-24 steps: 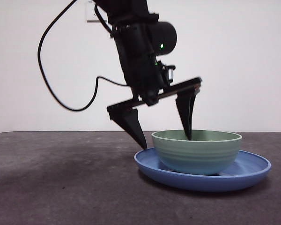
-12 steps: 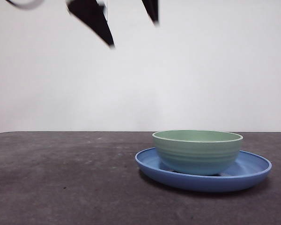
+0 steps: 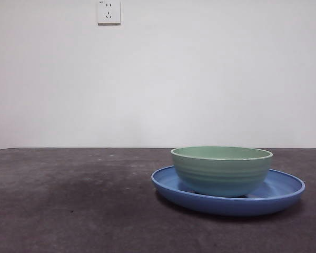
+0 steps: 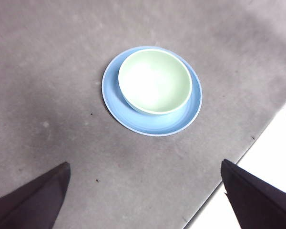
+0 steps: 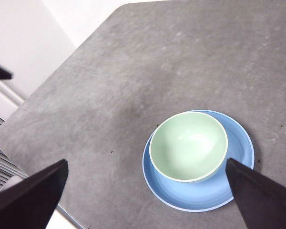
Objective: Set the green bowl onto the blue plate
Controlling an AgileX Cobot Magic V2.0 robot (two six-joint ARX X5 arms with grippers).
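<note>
2 task items, both on the bench (image 3: pixel 68 211), a dark grey matt surface.

Item 1: the green bowl (image 3: pixel 221 170), pale mint with faint horizontal ridges on its outer wall and a lighter rim. We record it upright, sitting inside the blue plate, its base on the plate's floor. In both wrist views its hollow shows bare and pale, and it sits off-centre in the plate, leaving a wider crescent of blue on 1 side.

Item 2: the blue plate (image 3: pixel 284 191), wide, shallow and glossy, with a raised sloping rim. We record it flat on the bench, wider than the bowl all round. In the left wrist view a bench edge runs near it; in the right wrist view it lies well in from the bench's cut corner.

Item 3: the left gripper (image 4: pixel 145 195), held high above the bench, nothing between its jaws. We note the 2 black jaws spread far apart, the bowl and plate well clear of them below.

Item 4: the right gripper (image 5: pixel 148 195), likewise high over the bench, its 2 jaws wide apart and holding nothing.

Item 5: 1 white wall socket (image 3: pixel 108 11), on the pale wall behind the bench.
</note>
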